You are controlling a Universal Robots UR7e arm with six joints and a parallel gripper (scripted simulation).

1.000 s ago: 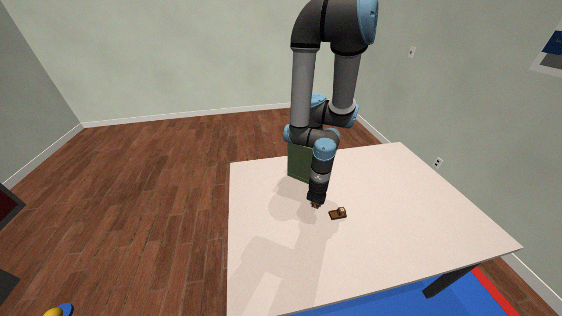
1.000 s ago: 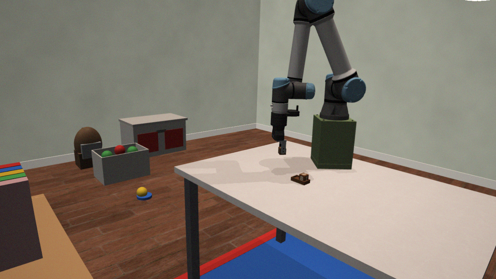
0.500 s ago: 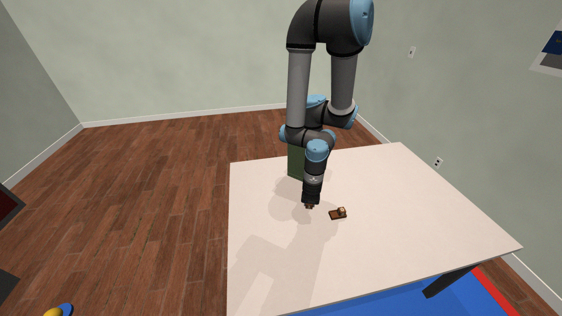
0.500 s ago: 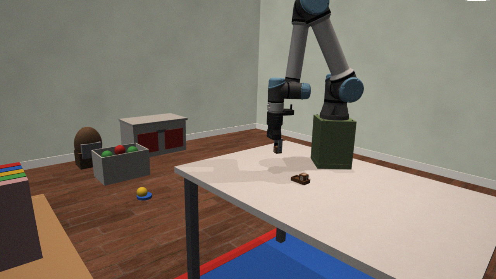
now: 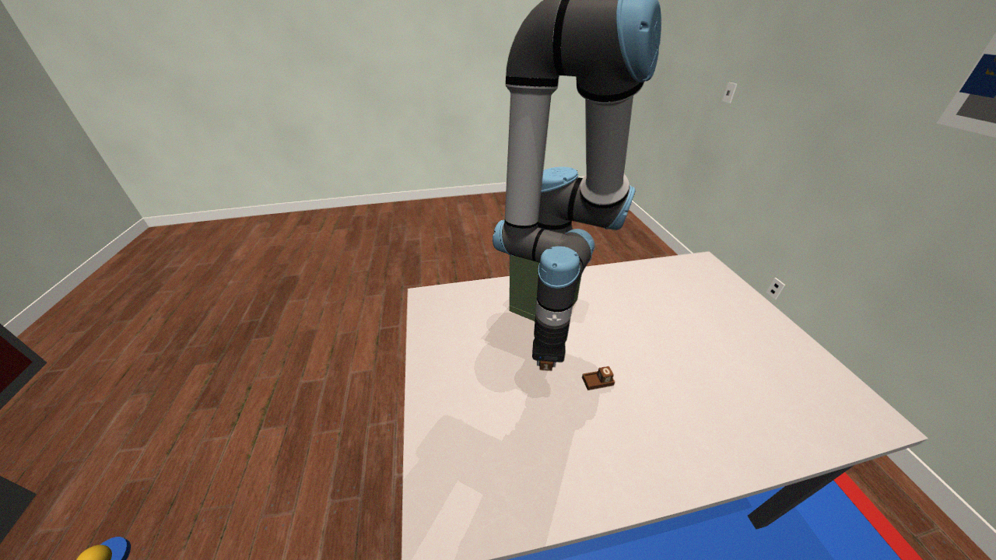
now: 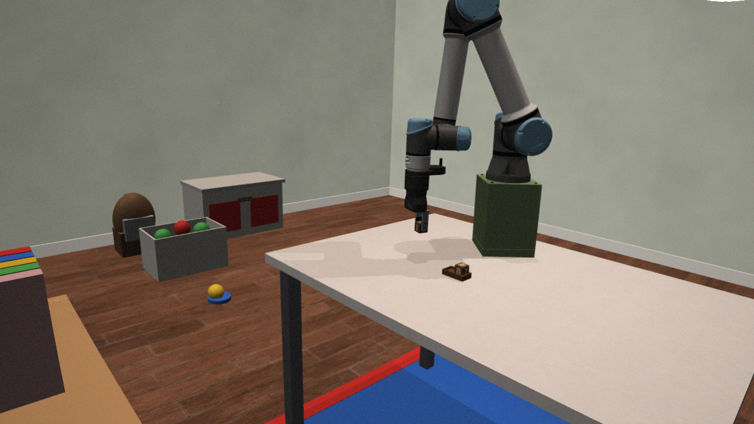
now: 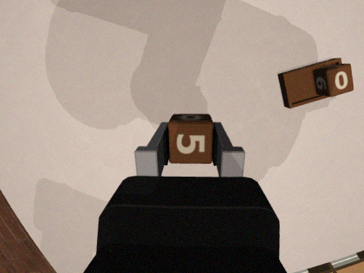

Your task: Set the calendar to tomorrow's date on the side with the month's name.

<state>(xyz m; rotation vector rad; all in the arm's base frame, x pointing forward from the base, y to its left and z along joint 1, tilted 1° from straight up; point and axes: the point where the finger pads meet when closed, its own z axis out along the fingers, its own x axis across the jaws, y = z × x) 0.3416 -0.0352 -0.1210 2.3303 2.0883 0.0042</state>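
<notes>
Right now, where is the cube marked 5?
In the wrist view, the cube marked 5 is between the gripper's fingers, left of the tray.

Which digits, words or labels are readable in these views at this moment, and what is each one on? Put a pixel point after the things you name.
"5": on the cube point(image 5: 545, 365) point(image 7: 190, 142) between the gripper's fingers.
"0": on top of the tray's cube point(image 5: 605, 373) point(image 7: 340, 80).
"6" or "9", sideways and dim: a side of that cube.
"8": another side, exterior view; the mark beside it is too small to read.
Held cube's darker side: too dim to read.
No words or brands readable.
</notes>
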